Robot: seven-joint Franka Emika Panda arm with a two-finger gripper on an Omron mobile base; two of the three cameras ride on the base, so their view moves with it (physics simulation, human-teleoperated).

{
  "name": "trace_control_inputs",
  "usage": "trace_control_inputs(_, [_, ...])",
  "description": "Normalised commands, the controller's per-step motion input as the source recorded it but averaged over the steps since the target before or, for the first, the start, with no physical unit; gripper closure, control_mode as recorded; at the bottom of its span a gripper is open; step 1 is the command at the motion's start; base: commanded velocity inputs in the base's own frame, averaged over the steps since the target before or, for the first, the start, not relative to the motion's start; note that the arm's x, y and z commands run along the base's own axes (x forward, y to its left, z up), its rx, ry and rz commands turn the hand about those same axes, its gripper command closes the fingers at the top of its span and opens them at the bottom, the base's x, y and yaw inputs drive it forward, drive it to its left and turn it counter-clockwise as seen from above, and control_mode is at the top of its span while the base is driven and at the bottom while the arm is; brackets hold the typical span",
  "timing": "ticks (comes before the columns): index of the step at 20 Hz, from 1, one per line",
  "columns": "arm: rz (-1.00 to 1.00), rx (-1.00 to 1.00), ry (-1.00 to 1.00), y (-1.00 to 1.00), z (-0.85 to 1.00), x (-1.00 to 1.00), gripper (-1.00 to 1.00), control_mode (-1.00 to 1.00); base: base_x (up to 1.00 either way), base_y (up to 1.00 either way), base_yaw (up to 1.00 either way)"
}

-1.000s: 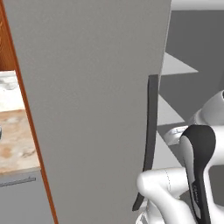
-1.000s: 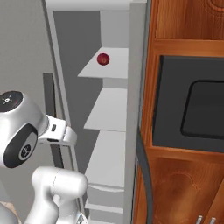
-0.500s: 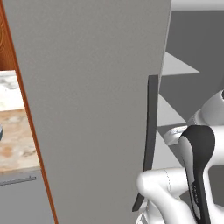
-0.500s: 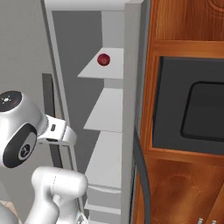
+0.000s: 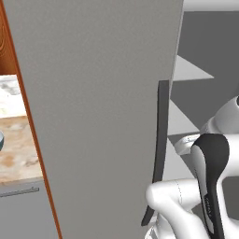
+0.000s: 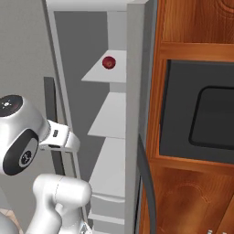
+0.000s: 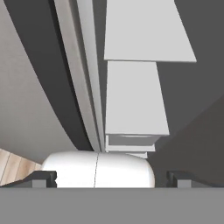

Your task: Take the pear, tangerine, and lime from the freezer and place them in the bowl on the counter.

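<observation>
Freezer (image 6: 116, 137): we're parked right at it with the door swung open, so the whole job is ahead of us. Nothing has been picked yet as far as we can tell.

Gripper (image 7: 112, 178): in the hand view the two dark fingertips sit wide apart at the bottom edge, with nothing between them. So the jaws are spread and empty.

Just ahead of the jaws: pale shelves (image 7: 135, 98) stacked one past the other, running away from the fingertips. They look bare from here.

To one side of the jaws: the door (image 5: 98, 116) edge and its long dark handle (image 5: 158, 154), close by the arm in the left base view. We think the arm could clip that handle or the door edge if it swings in carelessly.

Farther off, up and beyond the jaws: a small dark red round thing (image 6: 109, 62) on an upper shelf in the right base view. It doesn't look like an orange tangerine, a pear or a lime to us, so grabbing it would probably be a wrong pick.

Fruit we actually want: we can't spot any of the three in these views, so reaching in blind risks closing on air or bumping a shelf lip.

Far side, away from the jaws: the counter (image 5: 18, 149) past the door, with a sliver of what may be the bowl (image 5: 1, 140) at the frame edge. The closed left door stands between it and the arm, so the carry could snag there.
</observation>
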Motion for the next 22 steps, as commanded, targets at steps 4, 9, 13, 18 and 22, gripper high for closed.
trace_control_inputs(4, [0.00,0.00,0.00,0.00,0.00,0.00,-1.00,1.00,0.79,-0.08,0.00])
trace_control_inputs(9, [0.00,0.00,0.00,0.00,0.00,0.00,-1.00,1.00,0.39,-0.01,0.00])
trace_control_inputs(13, [0.00,0.00,-0.02,-0.14,0.00,0.00,-1.00,-1.00,0.04,-0.06,0.00])
trace_control_inputs(18, [0.02,0.00,-0.21,-0.30,0.26,-0.01,-1.00,-1.00,0.00,0.00,0.00])
trace_control_inputs(22, [0.04,0.00,-0.29,-0.27,0.35,0.00,-1.00,-1.00,0.00,0.00,0.00])
